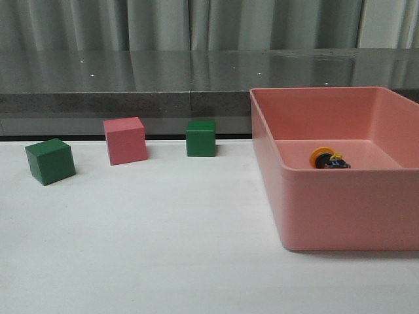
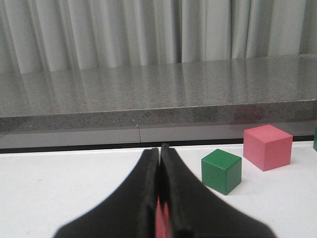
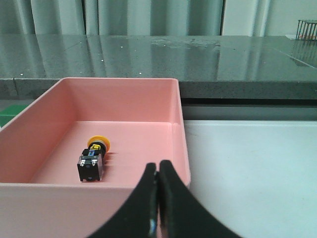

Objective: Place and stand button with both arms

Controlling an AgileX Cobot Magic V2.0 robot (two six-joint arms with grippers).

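Left gripper [image 2: 160, 153] has its fingers pressed together, holding nothing; right gripper [image 3: 157, 171] likewise closed and empty

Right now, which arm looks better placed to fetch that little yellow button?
The right. Its gripper faces the pink bin, where the button lies on its side. The left gripper faces only the cubes, with no button in its view.

The pink bin [image 1: 340, 196] walls ring the button [image 1: 329, 159], open only from above; three cubes [image 1: 126, 140] stand well left of the bin, table between bare.
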